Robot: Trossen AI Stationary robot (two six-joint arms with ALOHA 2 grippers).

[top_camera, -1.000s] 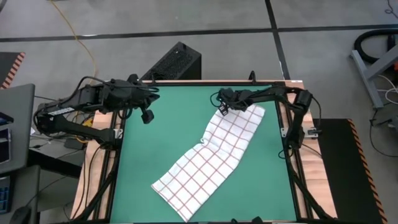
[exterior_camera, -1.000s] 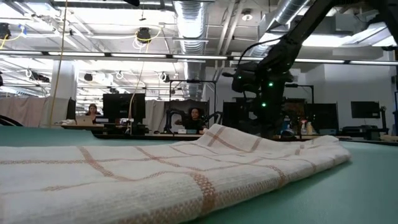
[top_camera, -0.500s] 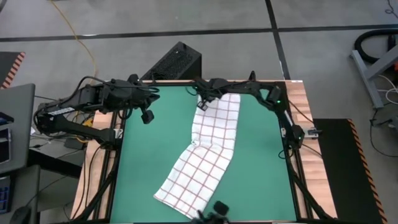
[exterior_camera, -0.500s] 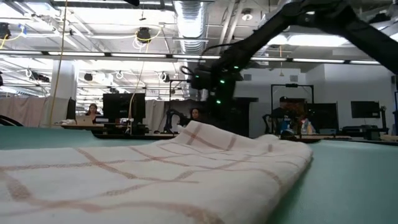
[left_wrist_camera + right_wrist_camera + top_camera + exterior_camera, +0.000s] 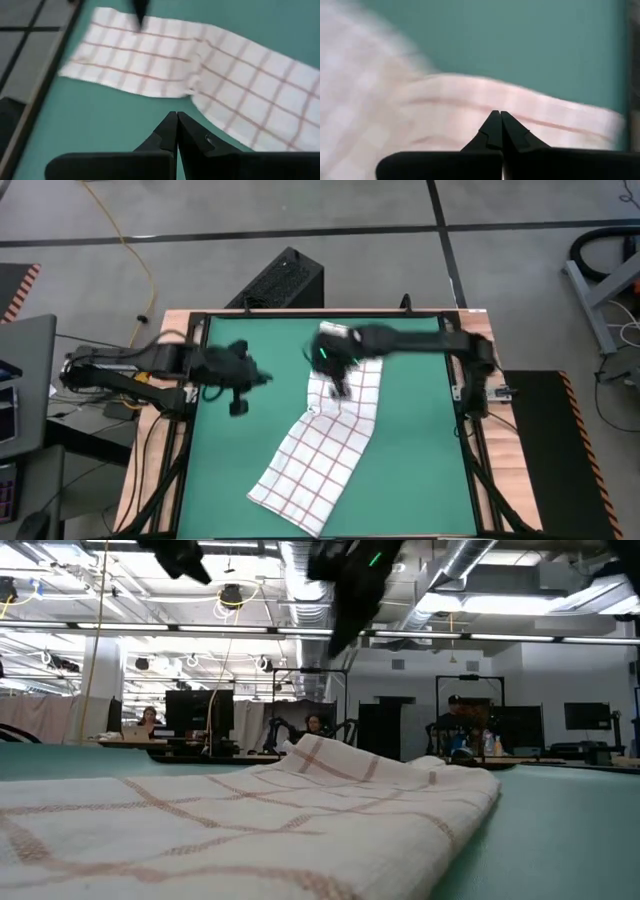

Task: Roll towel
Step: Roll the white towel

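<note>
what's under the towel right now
The towel lies flat on the green mat, which shows all round it. A fold near its middle hides some cloth beneath. The right gripper, shut, hangs above its far end; nothing else shows under it.

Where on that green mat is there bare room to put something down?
The mat is bare between the towel and its right edge, and at the front-left corner. It is crowded at the back: the right end effector hangs over the towel, the left end effector beside it.
</note>
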